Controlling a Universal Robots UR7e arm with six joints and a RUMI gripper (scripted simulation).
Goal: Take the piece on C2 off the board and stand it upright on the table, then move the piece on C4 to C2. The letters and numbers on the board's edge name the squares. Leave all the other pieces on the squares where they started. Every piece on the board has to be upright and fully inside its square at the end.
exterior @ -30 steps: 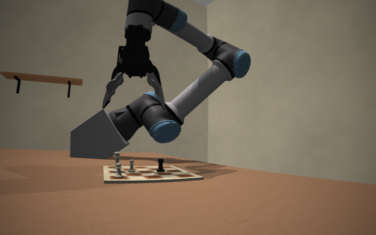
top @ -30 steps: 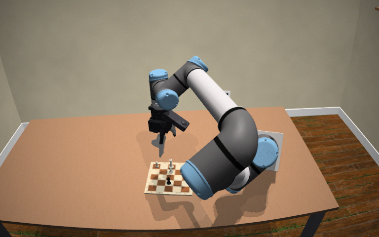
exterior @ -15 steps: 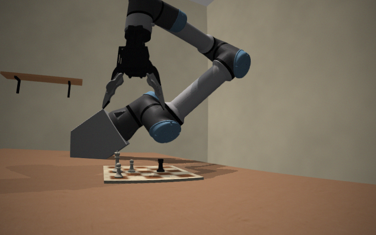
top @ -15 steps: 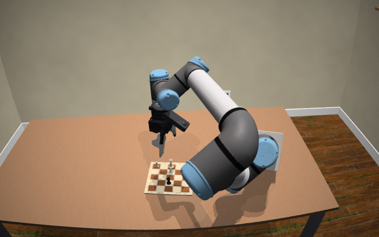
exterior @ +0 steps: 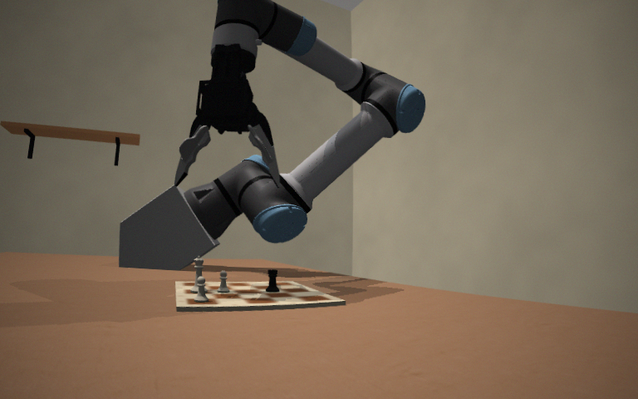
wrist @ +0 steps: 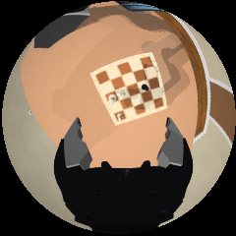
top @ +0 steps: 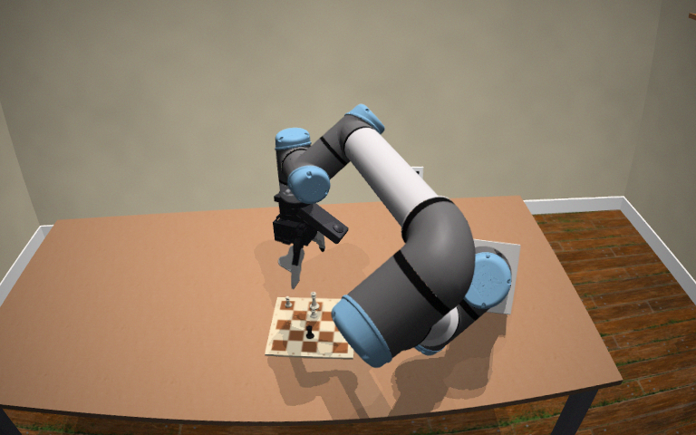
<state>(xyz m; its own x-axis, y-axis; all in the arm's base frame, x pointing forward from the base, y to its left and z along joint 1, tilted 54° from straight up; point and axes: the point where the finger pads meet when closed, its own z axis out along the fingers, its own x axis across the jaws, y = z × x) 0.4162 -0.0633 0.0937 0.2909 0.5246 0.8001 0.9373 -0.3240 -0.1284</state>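
While the black two-jaw gripper (top: 309,266) (exterior: 228,180) (wrist: 124,118) hangs wide open, holding nothing, the flat checkered brown-and-cream chessboard (top: 283,354) (exterior: 258,307) (wrist: 104,100) bears three upright white pieces and one black rook (top: 309,333) (exterior: 272,281) (wrist: 145,88).
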